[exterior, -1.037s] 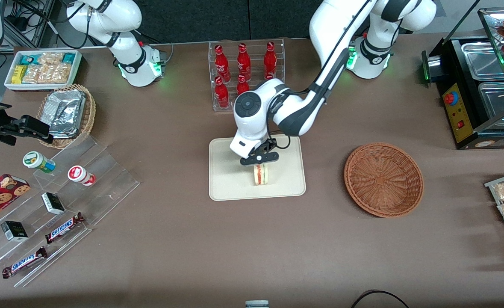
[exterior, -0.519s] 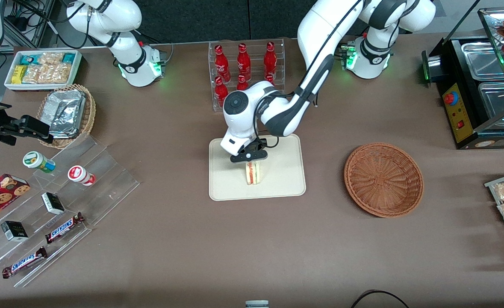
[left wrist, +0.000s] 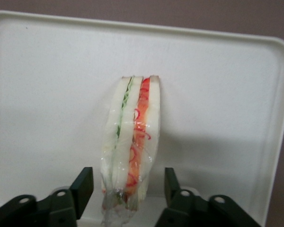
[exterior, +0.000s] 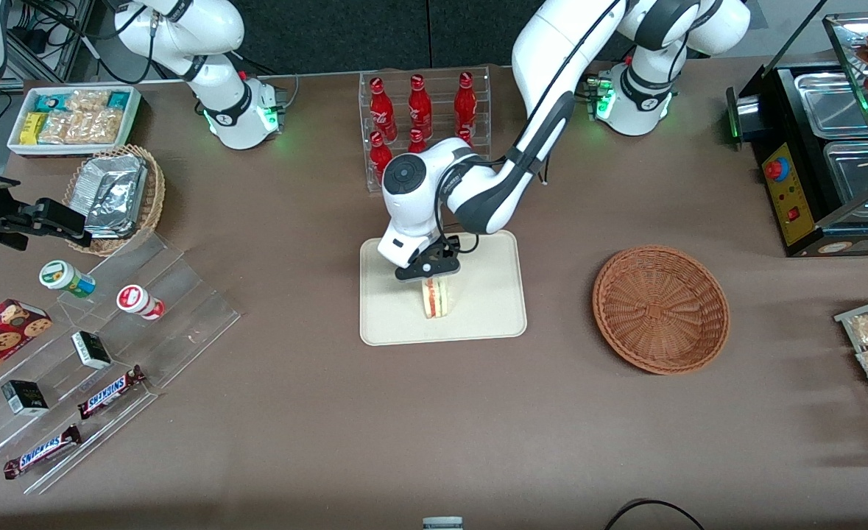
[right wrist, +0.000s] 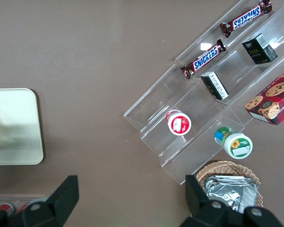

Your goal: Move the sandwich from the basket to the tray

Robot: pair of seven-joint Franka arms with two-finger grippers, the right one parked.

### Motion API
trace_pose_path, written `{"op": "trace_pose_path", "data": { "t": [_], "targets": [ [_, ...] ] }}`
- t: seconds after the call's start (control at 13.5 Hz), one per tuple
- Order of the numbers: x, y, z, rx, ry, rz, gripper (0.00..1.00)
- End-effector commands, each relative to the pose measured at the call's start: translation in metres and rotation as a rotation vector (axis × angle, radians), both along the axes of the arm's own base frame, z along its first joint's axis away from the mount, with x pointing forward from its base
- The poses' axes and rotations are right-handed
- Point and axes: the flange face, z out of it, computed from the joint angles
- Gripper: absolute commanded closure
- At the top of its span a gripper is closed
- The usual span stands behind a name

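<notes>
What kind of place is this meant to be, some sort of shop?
Probably a mock snack counter or convenience-store setup. Red soda bottles fill a clear rack, Snickers bars lie on acrylic steps, and a food warmer stands at the working arm's end. The gripper stands open around a wrapped sandwich on a cream tray.

— What is in your way?

— My fingers (left wrist: 84,185) stand apart low over the tray (exterior: 492,324), and the sandwich (left wrist: 132,142) stands on its edge between them, with a thin gap at each finger. Straight up is free.

— And sideways?

— Bare tray floor lies on both sides of my fingers, with only a low rim. Farther from the front camera, the bottle rack (exterior: 422,110) stands tall near the tray. Toward my arm's end, open bench (exterior: 559,294) runs to the basket (exterior: 660,309), well apart. Toward the parked arm's end, the bench is bare up to the clear display steps (exterior: 183,309).
</notes>
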Motion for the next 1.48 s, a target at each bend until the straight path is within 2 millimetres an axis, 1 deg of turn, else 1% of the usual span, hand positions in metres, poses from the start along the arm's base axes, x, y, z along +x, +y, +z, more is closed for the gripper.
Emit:
{"op": "trace_pose_path", "data": {
  "t": [0.0, 0.07, 0.15, 0.3, 0.44, 0.52, 0.67, 0.81, 0.96, 1.04, 1.19, 1.41],
  "targets": [
    [0.002, 0.005, 0.049, 0.000, -0.024, 0.055, 0.00],
    [0.007, 0.012, 0.067, 0.001, -0.027, 0.069, 0.00],
    [0.018, 0.025, 0.085, -0.004, -0.030, 0.088, 0.00],
    [0.030, 0.049, 0.121, -0.013, -0.011, 0.113, 0.00],
    [0.037, 0.072, 0.149, 0.003, 0.009, 0.069, 0.00],
    [0.044, 0.088, 0.162, 0.016, 0.019, 0.060, 0.00],
    [0.049, 0.123, 0.198, 0.044, 0.050, 0.004, 0.00],
    [0.061, 0.176, 0.237, 0.029, 0.111, -0.049, 0.00],
    [0.069, 0.226, 0.266, 0.037, 0.155, -0.104, 0.00],
    [0.069, 0.249, 0.278, 0.039, 0.168, -0.138, 0.00],
    [0.070, 0.307, 0.300, 0.025, 0.169, -0.187, 0.00],
    [0.063, 0.369, 0.324, 0.011, 0.160, -0.251, 0.00]
  ]
}}
